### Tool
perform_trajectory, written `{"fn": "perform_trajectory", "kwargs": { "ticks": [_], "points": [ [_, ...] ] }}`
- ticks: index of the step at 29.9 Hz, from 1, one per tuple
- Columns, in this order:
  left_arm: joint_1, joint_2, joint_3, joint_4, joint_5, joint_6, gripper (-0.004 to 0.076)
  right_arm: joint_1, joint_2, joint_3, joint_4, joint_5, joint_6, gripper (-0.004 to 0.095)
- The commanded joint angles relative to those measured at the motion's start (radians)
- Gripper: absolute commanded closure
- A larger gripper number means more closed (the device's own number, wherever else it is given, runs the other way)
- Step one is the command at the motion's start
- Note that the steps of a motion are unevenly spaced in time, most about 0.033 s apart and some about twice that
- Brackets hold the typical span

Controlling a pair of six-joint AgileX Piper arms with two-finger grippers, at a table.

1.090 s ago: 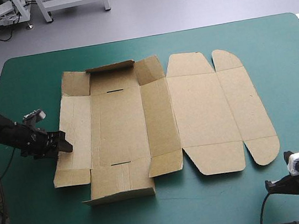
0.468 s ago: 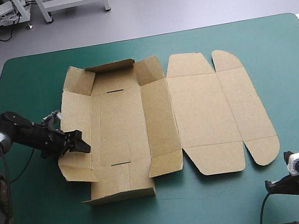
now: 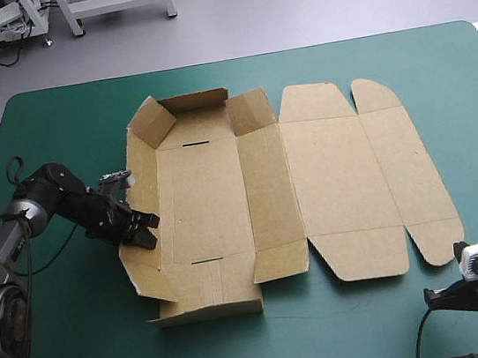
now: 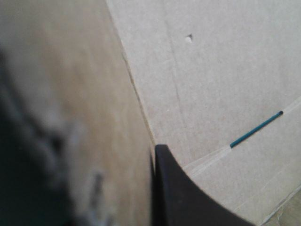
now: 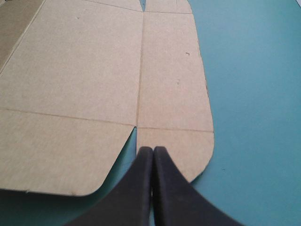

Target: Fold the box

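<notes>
On the teal-green surface (image 3: 36, 127) the brown box (image 3: 207, 201) has slid rightward, and its left wall (image 3: 147, 187) now stands raised, pinched between the left gripper's (image 3: 147, 232) fingers. First wall up! The right gripper (image 5: 153, 149) idles by the lid (image 5: 94, 61), fingers pressed together.

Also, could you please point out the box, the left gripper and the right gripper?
box (image 3: 336, 174), high view, its flat lid panel.
left gripper (image 3: 148, 231), high view, fingertips on the box's left wall.
right gripper (image 5: 153, 149), right wrist view, where shut fingertips meet.

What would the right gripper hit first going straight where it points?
The right gripper would likely meet the box, its rounded flap just ahead; its height above it is unclear.
</notes>
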Motion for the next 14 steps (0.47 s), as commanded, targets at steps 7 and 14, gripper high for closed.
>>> {"fn": "perform_trajectory", "kwargs": {
  "ticks": [7, 14],
  "points": [
    [-0.13, -0.17, -0.217, 0.388, -0.001, -0.031, 0.0729, 0.002, 0.016, -0.028, 0.011, -0.069, -0.004, 0.0928],
    [-0.264, -0.243, -0.332, 0.488, 0.007, -0.018, 0.0729, 0.002, 0.016, -0.028, 0.013, -0.089, -0.004, 0.0928]
  ]
}}
